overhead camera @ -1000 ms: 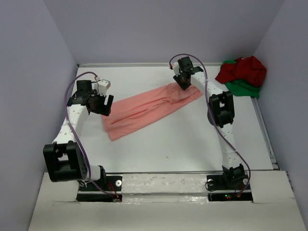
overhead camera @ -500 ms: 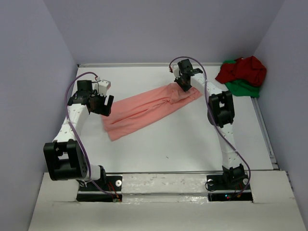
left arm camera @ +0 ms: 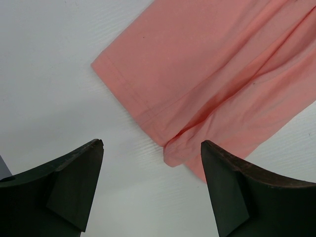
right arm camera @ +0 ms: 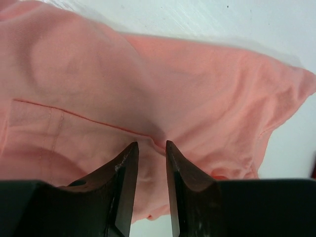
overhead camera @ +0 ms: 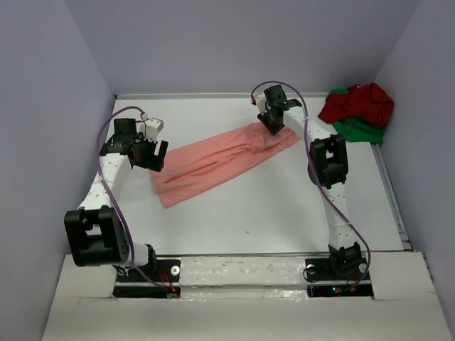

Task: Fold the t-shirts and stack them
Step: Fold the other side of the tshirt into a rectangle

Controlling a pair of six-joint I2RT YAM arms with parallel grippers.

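The salmon-pink t-shirt point(overhead camera: 220, 162) lies in a long diagonal band across the table, partly folded lengthwise. My right gripper point(overhead camera: 276, 126) is down on its far right end; in the right wrist view the jaws point(right arm camera: 151, 144) stand narrowly apart, with a small ridge of the salmon cloth point(right arm camera: 148, 79) between their tips. My left gripper point(overhead camera: 158, 155) hovers wide open by the shirt's near left end, and its wrist view shows the hem corner point(left arm camera: 170, 158) just ahead of the gripper point(left arm camera: 152, 144), with nothing between the fingers. The dark red t-shirt point(overhead camera: 359, 101) lies crumpled on the green one point(overhead camera: 359, 130) at the back right.
A white table point(overhead camera: 270, 206) is walled by lilac panels on three sides. The crumpled pile sits against the right wall. A metal rail point(overhead camera: 391, 192) runs along the table's right edge.
The right jaws have narrowed slightly and are still closing. Both arms and the shirt stay where they were.
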